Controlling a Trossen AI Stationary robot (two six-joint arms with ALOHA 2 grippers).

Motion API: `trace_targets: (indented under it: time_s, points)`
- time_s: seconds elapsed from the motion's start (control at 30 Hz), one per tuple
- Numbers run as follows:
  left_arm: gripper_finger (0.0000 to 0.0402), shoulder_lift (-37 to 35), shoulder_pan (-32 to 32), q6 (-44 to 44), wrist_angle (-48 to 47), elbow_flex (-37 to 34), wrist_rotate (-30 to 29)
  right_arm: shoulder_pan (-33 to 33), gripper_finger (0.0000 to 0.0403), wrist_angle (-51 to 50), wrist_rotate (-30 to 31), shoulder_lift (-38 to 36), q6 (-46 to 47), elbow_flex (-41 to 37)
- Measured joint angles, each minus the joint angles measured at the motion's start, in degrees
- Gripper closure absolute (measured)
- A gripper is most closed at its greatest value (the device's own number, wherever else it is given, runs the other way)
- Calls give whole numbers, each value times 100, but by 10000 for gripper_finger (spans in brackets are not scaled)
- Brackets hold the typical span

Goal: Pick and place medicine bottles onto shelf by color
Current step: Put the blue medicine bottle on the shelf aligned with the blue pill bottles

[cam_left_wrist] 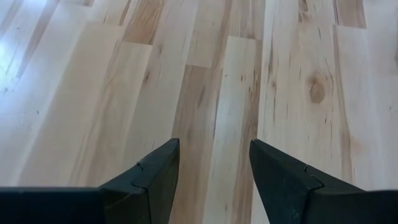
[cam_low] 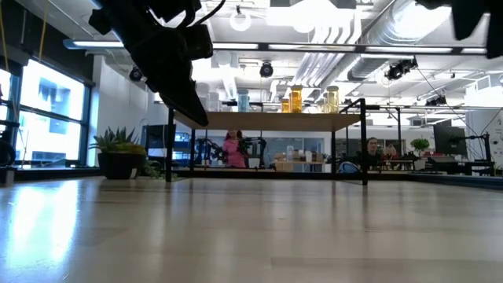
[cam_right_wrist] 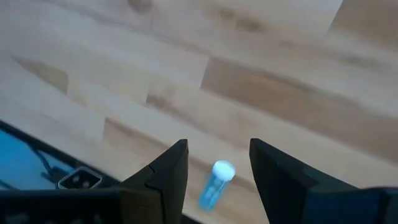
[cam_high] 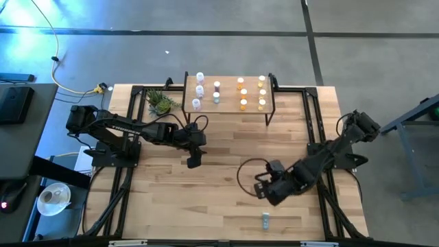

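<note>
The light-wood shelf (cam_high: 228,72) stands at the table's far side. Several medicine bottles stand on it in rows: whitish (cam_high: 199,90), pink (cam_high: 217,86), orange (cam_high: 242,90) and yellow (cam_high: 262,91). One teal-blue bottle (cam_high: 265,219) sits on the table near the front edge; whether it stands or lies I cannot tell. My right gripper (cam_high: 264,193) hovers open just far of it, and the right wrist view shows the bottle (cam_right_wrist: 216,184) below the gap between the fingers, untouched. My left gripper (cam_high: 194,160) hangs open over bare table left of centre.
A small green potted plant (cam_high: 160,101) stands left of the shelf. Black frame rails (cam_high: 322,206) run along the table's sides. Bare planks lie between the two arms and in front of the shelf (cam_low: 267,119).
</note>
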Motion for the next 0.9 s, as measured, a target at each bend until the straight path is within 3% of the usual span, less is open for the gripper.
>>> trace_targets:
  time_s: [0.47,0.67,0.9]
  points:
    - [216,-2,0,-241,4,0,-85,782,240,2214,-438,1415,781,0]
    - [216,0,0,-366,4,0,-97,1071,240,2493,-841,1772,1419,0]
    - [216,0,0,-379,4,0,-101,1292,240,2139,-573,1792,2102,0]
